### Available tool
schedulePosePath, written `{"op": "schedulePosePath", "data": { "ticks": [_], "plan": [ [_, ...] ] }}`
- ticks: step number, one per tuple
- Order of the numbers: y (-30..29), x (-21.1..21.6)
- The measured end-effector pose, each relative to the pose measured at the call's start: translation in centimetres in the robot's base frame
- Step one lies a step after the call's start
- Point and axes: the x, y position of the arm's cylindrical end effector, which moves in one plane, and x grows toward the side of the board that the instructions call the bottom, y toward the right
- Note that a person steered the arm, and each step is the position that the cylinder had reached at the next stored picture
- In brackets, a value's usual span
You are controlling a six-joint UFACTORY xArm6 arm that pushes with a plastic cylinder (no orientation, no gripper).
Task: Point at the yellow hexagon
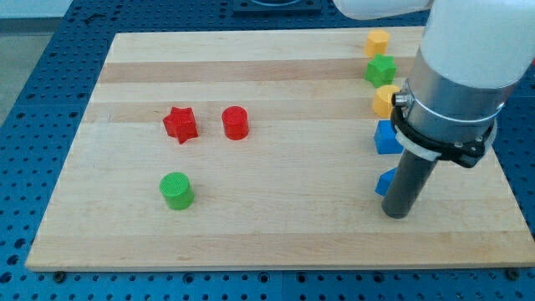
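Two yellow blocks show at the view's right. One yellow block sits near the board's top edge and looks like a hexagon. The other yellow block is partly hidden behind the arm, so its shape is unclear. My tip rests on the board near the lower right, well below both yellow blocks. A blue block touches the rod's left side.
A green star lies between the two yellow blocks. A blue cube sits below the lower yellow one. A red star, a red cylinder and a green cylinder stand at the left. The wooden board ends close to my tip.
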Motion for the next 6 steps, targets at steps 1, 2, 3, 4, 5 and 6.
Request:
{"op": "schedulePosePath", "data": {
  "ticks": [1, 2, 3, 4, 5, 6],
  "plan": [
    [-5.7, -2.0],
    [-9.9, -8.0],
    [-10.6, -15.0],
    [-9.1, -21.0],
    [-6.4, -25.3],
    [-2.7, -29.0]
  ]
}}
